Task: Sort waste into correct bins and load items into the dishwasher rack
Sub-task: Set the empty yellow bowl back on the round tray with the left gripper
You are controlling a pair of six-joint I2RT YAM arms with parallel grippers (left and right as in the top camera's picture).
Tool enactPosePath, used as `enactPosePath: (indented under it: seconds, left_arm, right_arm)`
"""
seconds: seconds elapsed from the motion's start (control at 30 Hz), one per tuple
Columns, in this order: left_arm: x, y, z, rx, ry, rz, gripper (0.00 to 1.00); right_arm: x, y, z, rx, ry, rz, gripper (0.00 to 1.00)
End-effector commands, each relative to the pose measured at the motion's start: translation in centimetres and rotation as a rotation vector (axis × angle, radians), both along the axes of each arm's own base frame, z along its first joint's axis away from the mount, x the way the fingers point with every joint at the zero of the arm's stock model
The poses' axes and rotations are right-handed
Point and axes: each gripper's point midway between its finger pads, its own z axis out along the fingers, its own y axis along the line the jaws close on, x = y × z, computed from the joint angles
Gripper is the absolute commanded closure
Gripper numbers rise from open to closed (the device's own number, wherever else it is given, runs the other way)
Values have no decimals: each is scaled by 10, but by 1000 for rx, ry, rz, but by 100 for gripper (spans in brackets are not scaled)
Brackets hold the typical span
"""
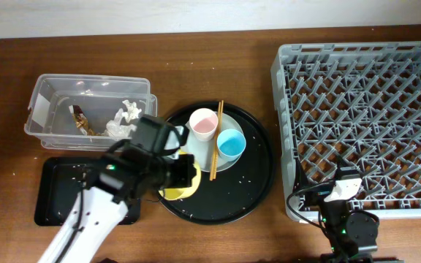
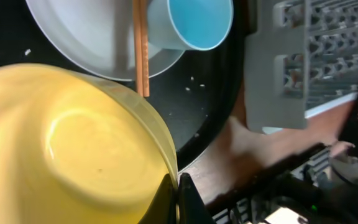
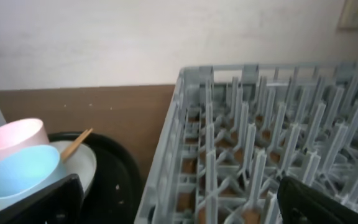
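left gripper (image 2: 178, 193) pinches yellow bowl (image 2: 73, 143) by its rim, at round black tray's (image 1: 258, 183) left near edge | right gripper (image 3: 188, 200) spread wide, empty, right of tray, over dishwasher rack's near left corner

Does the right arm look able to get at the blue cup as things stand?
Probably yes: the right gripper is open and empty, the blue cup stands uncovered, and the left gripper holding the bowl is on the cup's far side.

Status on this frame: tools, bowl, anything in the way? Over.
Left tool shut on yellow bowl rim. Right tool open, empty, over rack. Blue cup, chopsticks on plate beside bowl.
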Motion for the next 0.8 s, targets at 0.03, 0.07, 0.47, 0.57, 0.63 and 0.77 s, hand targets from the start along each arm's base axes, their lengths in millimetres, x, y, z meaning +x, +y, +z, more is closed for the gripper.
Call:
enactPosePath:
  seconds: [0.03,0.07,0.47,0.57,0.63,0.77]
  left_arm:
    - [11,-4,-23,107,16,46,100]
    - [12,-7,-29,123,25,39,100]
    - [15,-24,-78,194,130,5,68]
    - [18,-27,-76,185,116,5,59]
    - [26,-28,-67,173,91,14,59]
    - [65,-18,-31,203,-45,81,58]
  right_arm:
    - [-19,3,74,99,-73,16,2]
    - [-26,2,95,100,-96,17,2]
    - [-58,0,186,-71,136,32,2]
    - [-57,0,184,-71,144,33,2]
    - [-58,0,182,-72,156,32,2]
    - [-60,1,175,-72,186,38,2]
